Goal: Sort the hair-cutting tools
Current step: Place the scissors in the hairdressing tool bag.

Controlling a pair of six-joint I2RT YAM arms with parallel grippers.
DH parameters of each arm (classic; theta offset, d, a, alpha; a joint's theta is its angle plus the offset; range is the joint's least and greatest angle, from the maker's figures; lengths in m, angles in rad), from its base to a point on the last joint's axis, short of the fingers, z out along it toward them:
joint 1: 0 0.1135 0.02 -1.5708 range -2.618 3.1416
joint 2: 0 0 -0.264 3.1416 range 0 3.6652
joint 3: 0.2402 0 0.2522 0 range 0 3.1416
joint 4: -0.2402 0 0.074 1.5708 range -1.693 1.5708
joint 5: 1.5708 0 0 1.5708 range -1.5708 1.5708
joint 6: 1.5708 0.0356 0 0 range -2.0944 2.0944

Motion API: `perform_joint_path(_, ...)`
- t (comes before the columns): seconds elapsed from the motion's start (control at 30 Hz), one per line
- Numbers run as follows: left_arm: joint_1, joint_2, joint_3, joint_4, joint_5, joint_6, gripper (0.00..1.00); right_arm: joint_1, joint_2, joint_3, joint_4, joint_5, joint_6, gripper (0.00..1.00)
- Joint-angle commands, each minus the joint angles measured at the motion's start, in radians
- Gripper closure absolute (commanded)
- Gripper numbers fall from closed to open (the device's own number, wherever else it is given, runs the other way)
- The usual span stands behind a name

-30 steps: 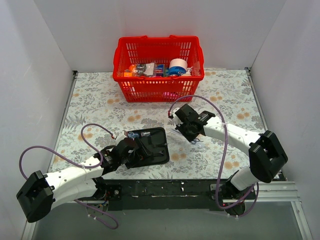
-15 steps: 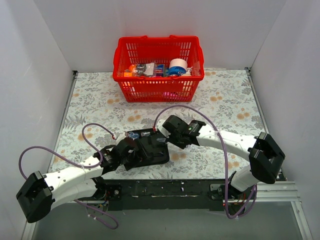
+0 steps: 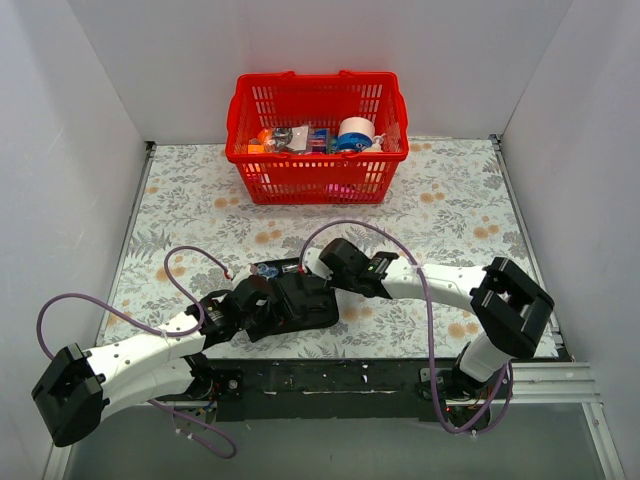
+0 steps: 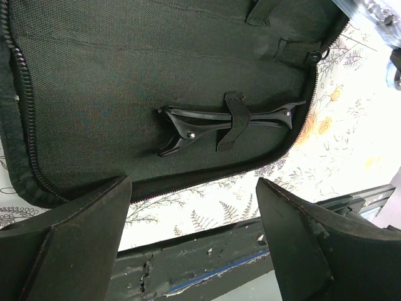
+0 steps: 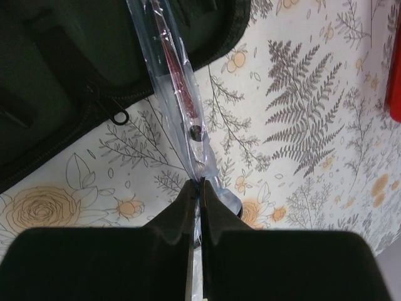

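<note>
I find my right gripper (image 5: 199,188) clenched on sleeved scissors (image 5: 177,88) at the pouch (image 4: 113,69) edge. My left gripper (image 4: 191,185) hangs released above the strapped clip (image 4: 188,122).

Left arm (image 3: 140,355), right arm (image 3: 445,282): white link shells, black joint housings. Purple cables (image 3: 185,258) loop along each. Pincer fingers (image 4: 69,244) matte black, wedge-shaped. Black base rail (image 3: 320,378).
</note>
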Motion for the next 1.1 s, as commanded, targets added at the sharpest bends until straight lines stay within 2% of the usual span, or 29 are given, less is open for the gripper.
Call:
perform_joint_path(0.0, -0.005, -0.010, 0.016, -0.073, 0.035, 0.017, 0.19, 0.038, -0.016, -0.057, 0.173, 0.013, -0.131, 0.99)
perform_joint_path(0.5, -0.005, -0.007, 0.011, -0.064, 0.039, 0.017, 0.19, 0.109, -0.064, -0.140, 0.297, -0.035, -0.244, 0.99)
perform_joint_path(0.87, -0.005, -0.032, -0.001, -0.065, 0.041, 0.013, 0.19, 0.112, 0.110, -0.025, 0.403, -0.068, -0.319, 0.99)
perform_joint_path(1.07, -0.005, -0.032, 0.000, -0.067, 0.045, 0.019, 0.19, 0.112, 0.209, 0.005, 0.524, -0.052, -0.392, 0.99)
